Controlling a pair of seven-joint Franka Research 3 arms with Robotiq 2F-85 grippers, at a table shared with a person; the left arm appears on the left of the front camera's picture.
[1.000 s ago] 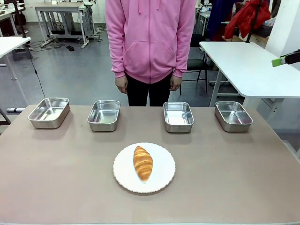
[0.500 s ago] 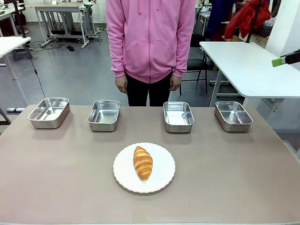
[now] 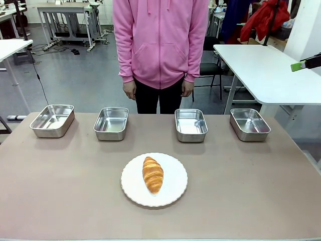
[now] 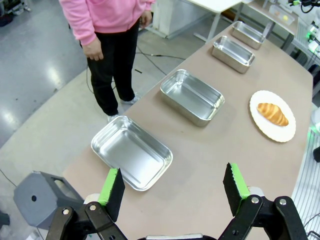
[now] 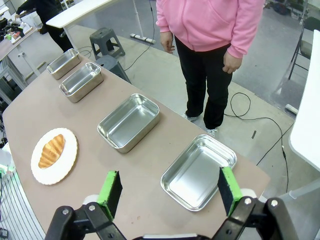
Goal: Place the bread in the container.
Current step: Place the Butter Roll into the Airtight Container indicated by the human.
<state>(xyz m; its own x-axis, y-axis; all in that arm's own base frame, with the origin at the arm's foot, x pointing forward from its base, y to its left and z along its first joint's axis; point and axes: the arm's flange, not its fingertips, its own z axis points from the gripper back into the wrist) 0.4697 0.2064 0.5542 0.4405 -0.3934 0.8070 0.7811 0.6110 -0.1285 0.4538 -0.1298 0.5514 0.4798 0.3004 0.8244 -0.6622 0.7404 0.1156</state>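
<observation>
**Fingers spread on both grippers, bread on plate**

Fingers of the left gripper (image 4: 172, 169) stand wide apart, gripping nothing, above one end of the tabletop (image 3: 60, 191). The right gripper (image 5: 168, 171) is the same: fingers wide apart, nothing held, above the opposite end.

The bread (image 3: 153, 174) lies on the white scallop-edged plate (image 3: 175, 183), at the middle of the tabletop on the robot's side. In the front view its long axis runs near-to-far. One tapered end points toward the person (image 3: 160, 45) and the other toward the robot, with a very slight tilt. It touches no container.

Four alike steel trays sit in a row along the far edge, well apart from the plate: leftmost container (image 3: 50, 131), second container (image 3: 110, 135), third container (image 3: 191, 137), rightmost container (image 3: 249, 136). Cannot tell which one is the target.

The person in the pink hoodie stands behind the row, arms down at the sides.

Compared with the earlier frames, nothing differs. Bread, plate, trays and person sit exactly where they were.
</observation>
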